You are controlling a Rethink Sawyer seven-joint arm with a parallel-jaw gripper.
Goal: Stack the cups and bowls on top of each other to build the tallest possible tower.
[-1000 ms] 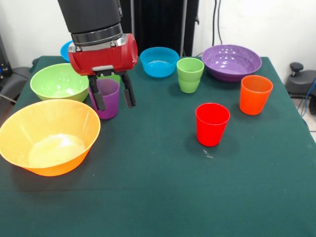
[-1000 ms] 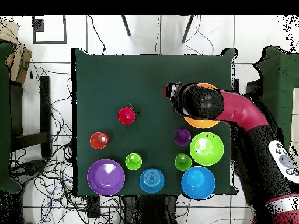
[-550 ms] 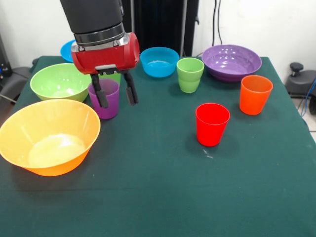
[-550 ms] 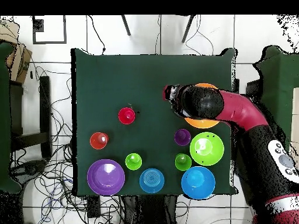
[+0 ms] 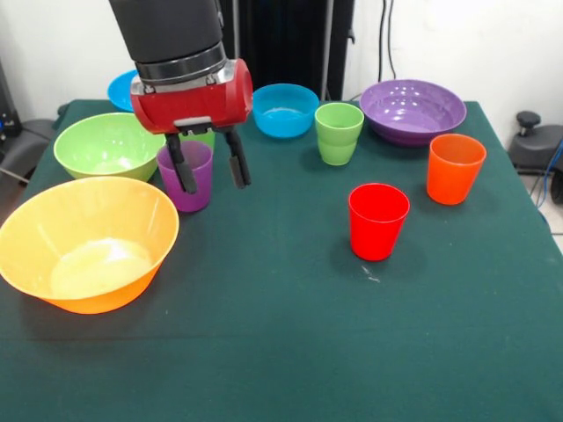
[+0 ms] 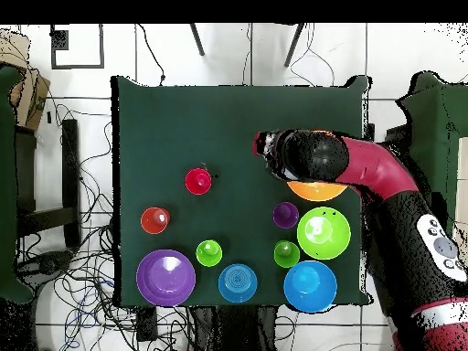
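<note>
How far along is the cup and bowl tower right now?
Nothing is stacked yet: every cup and bowl stands alone on the table. The hand is open and empty, hanging in front of the purple cup. All the stacking is left, including the red cup and the yellow-orange bowl.

We see a table under dark green cloth carrying a yellow-orange bowl, green bowl, purple bowl, two blue bowls, and red, orange, purple and green cups.
</note>
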